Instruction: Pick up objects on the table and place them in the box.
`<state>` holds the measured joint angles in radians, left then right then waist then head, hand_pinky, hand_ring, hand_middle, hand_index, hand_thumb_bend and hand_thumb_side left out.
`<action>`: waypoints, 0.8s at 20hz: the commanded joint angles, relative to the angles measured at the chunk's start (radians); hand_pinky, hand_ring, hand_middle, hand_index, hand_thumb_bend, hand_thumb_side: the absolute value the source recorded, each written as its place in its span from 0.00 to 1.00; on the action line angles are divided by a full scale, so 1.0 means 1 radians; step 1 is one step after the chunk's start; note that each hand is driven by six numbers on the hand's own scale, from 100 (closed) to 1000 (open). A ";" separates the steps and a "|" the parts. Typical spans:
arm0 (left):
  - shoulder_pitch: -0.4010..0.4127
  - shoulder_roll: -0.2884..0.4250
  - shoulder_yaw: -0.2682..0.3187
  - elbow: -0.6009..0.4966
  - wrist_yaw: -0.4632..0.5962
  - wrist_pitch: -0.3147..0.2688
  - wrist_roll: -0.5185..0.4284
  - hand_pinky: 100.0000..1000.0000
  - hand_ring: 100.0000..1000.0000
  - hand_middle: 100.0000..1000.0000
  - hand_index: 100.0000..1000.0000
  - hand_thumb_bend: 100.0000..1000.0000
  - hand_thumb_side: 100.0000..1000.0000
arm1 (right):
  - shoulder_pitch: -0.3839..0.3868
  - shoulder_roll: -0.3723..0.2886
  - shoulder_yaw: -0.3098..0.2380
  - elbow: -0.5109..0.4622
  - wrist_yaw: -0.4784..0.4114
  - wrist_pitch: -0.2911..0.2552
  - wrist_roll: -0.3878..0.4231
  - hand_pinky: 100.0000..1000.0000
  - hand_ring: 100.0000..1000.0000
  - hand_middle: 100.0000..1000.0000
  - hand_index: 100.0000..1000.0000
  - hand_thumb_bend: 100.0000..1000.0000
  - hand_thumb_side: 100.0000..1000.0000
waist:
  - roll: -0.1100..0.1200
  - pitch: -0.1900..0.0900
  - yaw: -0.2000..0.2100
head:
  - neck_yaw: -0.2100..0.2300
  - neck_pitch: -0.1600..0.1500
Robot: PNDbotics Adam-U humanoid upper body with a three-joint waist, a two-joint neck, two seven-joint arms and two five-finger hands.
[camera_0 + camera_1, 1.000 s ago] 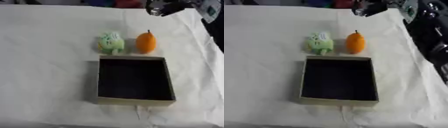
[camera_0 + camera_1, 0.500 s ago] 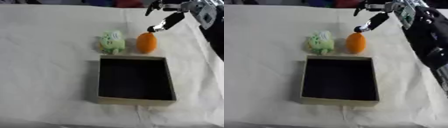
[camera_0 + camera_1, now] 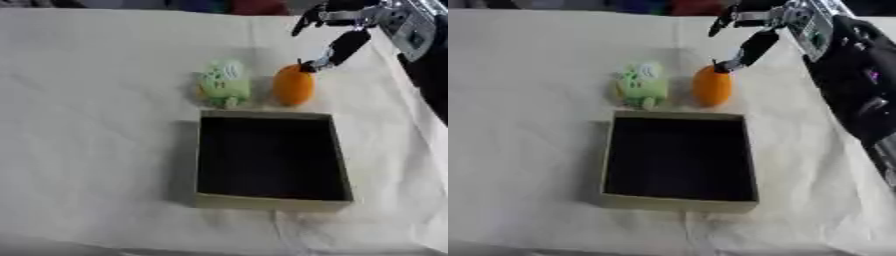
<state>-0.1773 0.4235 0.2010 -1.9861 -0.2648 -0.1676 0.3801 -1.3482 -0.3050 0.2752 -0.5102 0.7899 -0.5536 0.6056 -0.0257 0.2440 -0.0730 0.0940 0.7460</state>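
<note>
Right hand (image 3: 343, 30) spread wide, one fingertip at the stem of the orange (image 3: 293, 85), green toy (image 3: 223, 82) just beside, open box (image 3: 270, 201) nearer, white cloth (image 3: 96, 125) beneath

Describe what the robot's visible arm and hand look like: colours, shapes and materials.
Only the right arm shows, entering from the upper right. It is bulky and mostly black, with a silver-grey block near the wrist. The right hand has slim black fingers with small silvery parts at the joints. No cables or markings can be made out.
</note>
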 commanded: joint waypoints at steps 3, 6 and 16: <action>-0.011 0.015 0.009 -0.014 0.001 -0.001 -0.007 0.80 0.55 0.69 0.86 0.00 0.89 | -0.004 -0.016 0.003 -0.023 -0.082 -0.015 0.104 0.89 0.94 0.84 0.87 0.33 0.40 | 0.005 -0.013 0.003 | -0.001 -0.001; -0.012 0.014 0.010 -0.014 0.002 0.000 -0.011 0.80 0.55 0.69 0.86 0.00 0.90 | 0.008 -0.013 0.012 -0.038 -0.128 0.006 0.148 0.90 0.95 0.84 0.87 0.32 0.40 | 0.006 -0.012 0.004 | -0.001 -0.002; -0.014 0.009 0.013 -0.014 0.004 0.000 -0.018 0.80 0.55 0.69 0.86 0.00 0.90 | 0.042 0.010 0.019 -0.019 -0.144 0.064 0.215 0.88 0.94 0.82 0.85 0.30 0.43 | 0.011 -0.005 0.012 | -0.004 -0.004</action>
<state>-0.1826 0.4218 0.2017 -1.9861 -0.2636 -0.1668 0.3657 -1.2874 -0.2864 0.3012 -0.5276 0.6412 -0.4184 0.7409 -0.0196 0.2535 -0.0617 0.0927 0.7459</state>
